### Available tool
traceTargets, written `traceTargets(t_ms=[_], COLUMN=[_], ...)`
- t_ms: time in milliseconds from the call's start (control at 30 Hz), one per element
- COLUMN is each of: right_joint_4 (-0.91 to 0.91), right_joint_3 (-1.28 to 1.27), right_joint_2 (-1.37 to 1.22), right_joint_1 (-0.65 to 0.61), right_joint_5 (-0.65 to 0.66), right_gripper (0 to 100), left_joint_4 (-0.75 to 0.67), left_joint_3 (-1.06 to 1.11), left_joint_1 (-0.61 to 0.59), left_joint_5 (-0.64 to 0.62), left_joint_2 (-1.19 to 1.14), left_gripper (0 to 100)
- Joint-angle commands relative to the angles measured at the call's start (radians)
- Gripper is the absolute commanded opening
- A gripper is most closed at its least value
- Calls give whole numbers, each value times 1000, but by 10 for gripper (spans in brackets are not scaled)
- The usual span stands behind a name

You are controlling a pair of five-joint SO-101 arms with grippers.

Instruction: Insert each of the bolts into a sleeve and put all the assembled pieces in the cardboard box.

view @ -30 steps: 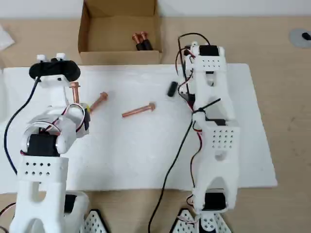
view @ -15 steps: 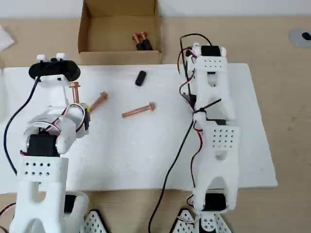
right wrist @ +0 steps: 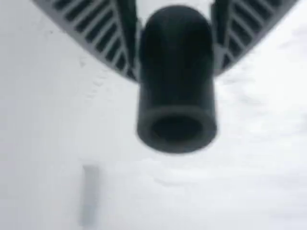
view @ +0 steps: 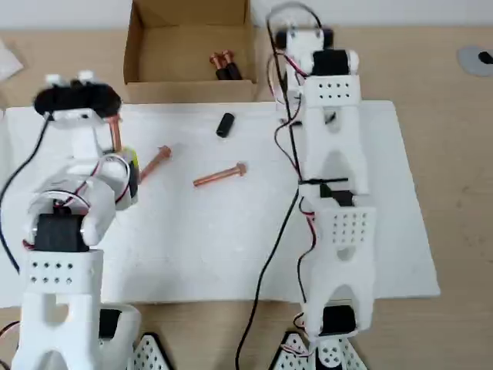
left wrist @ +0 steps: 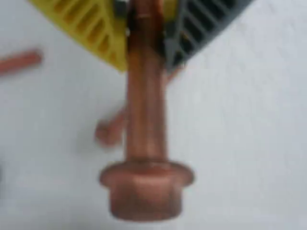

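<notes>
Gripping bolt by the shank in left claw, head outward, near the white mat's far-left corner. Holding black sleeve clamped in right claw, bore open, over the mat. Next, probably: line bolt axis with bore, approach slowly, correct any tilt before pushing.

The high camera looks straight down on the table and both arms. Each wrist camera sits right behind its pincer, close up: left pincer with bolt, right pincer with sleeve. All three see the white mat under the tips.
</notes>
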State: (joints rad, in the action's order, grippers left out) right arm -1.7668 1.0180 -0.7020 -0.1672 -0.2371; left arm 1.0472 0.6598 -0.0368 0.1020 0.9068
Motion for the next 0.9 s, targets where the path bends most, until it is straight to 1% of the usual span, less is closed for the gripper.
traceTargets(t_ms=[0,100,233,267,433,600,733,867], right_joint_4=[-21,-21,-21,-21,-20,63,215,453], right_joint_3=[59,59,45,25,-168,-466,-769,-1129], right_joint_2=[248,406,601,648,881,1075,1242,1395], right_joint_1=[-74,-133,-168,-171,-171,-205,-288,-321], right_joint_5=[78,207,437,451,348,324,325,333], right_gripper=[10,10,10,10,10,10,10,10], left_joint_4=[-14,-12,-14,-20,-25,-101,-106,-106], left_joint_3=[-175,-262,-308,-308,-336,-276,-184,-129], left_joint_1=[6,5,12,12,14,12,12,12], left_joint_5=[-23,-74,-150,-169,-207,-201,-201,-201], left_joint_2=[30,42,136,171,367,473,481,481], left_gripper=[7,7,7,7,7,9,9,9])
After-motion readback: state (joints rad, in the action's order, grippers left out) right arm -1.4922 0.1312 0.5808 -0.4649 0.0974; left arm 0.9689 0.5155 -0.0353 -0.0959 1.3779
